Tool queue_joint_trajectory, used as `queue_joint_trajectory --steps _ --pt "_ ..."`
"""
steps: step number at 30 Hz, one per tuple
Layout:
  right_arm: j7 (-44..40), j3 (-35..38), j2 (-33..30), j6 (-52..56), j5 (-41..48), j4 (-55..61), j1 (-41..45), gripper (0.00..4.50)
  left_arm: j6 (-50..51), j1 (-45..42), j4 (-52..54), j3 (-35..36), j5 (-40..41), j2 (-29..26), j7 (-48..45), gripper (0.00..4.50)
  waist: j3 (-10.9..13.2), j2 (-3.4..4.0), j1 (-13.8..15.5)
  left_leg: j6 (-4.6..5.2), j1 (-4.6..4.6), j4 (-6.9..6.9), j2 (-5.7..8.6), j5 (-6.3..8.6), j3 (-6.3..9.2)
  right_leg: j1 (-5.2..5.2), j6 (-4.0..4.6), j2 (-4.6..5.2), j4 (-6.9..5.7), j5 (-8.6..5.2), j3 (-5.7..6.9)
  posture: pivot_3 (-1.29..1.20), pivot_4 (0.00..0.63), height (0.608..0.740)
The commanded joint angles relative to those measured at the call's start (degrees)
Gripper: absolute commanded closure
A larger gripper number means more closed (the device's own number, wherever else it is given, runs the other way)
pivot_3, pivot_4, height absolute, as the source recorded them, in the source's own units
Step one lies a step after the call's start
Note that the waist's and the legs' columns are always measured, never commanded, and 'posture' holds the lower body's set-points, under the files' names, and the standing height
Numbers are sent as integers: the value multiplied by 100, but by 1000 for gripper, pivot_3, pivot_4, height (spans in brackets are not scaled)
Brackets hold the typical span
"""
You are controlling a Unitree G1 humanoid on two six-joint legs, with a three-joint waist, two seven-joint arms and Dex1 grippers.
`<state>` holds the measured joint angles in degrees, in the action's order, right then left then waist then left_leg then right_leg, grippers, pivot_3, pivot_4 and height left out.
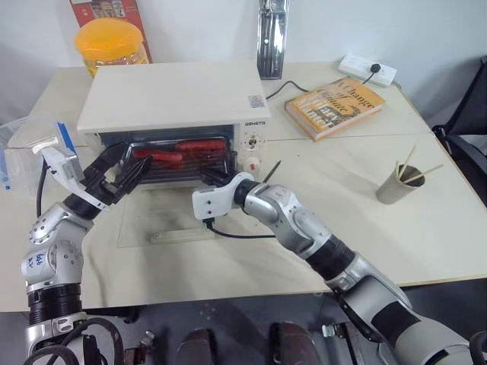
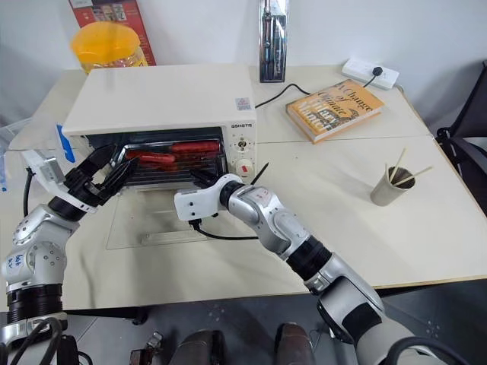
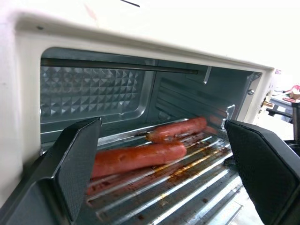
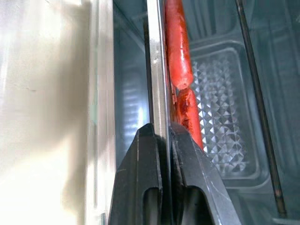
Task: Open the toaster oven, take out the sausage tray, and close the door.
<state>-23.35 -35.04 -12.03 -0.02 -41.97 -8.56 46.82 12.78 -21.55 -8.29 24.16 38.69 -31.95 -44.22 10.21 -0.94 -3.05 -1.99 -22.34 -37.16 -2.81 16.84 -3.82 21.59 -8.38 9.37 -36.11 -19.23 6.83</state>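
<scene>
Toaster oven (image 1: 175,95), door (image 1: 171,220) lying open: right gripper (image 4: 165,133) pinching sausage tray (image 3: 187,187) rim inside; left gripper (image 1: 122,171) gaping wide at the oven mouth; removal, closing pending.

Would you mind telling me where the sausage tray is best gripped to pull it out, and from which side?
By its thin front rim, from the open front over the lowered door. The sausage tray lies flat inside the toaster oven, walled elsewhere. The right gripper already pinches that rim; the left gripper waits open.
</scene>
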Motion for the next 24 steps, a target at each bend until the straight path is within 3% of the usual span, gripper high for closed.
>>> queue_joint_trajectory --steps 1,14,20,24 --pt "-48 164 -202 -162 7 580 -253 4469 -142 -179 -330 261 -96 -241 32 0 0 -1 45 0 0 -3 0 0 0 -1 0 0 0 0 0 0 150 740" --pt "-97 279 -786 -585 -121 1662 -1188 4469 703 148 -89 506 334 -723 -272 0 -1 -1 108 1 1 -5 0 0 -2 -2 0 -1 2 0 -1 0 150 740" --pt "188 407 -1014 -949 -244 1753 -1351 4469 2455 899 536 871 1074 -1405 -195 0 3 -6 136 3 -1 -2 -1 2 -1 -1 0 0 7 0 -2 0 150 740" --pt "582 543 -1113 -1237 -417 1720 -1358 4469 3698 1217 924 1496 2049 -1370 509 0 3 -9 154 4 -5 -7 1 2 5 -3 0 2 9 0 -2 0 150 740"
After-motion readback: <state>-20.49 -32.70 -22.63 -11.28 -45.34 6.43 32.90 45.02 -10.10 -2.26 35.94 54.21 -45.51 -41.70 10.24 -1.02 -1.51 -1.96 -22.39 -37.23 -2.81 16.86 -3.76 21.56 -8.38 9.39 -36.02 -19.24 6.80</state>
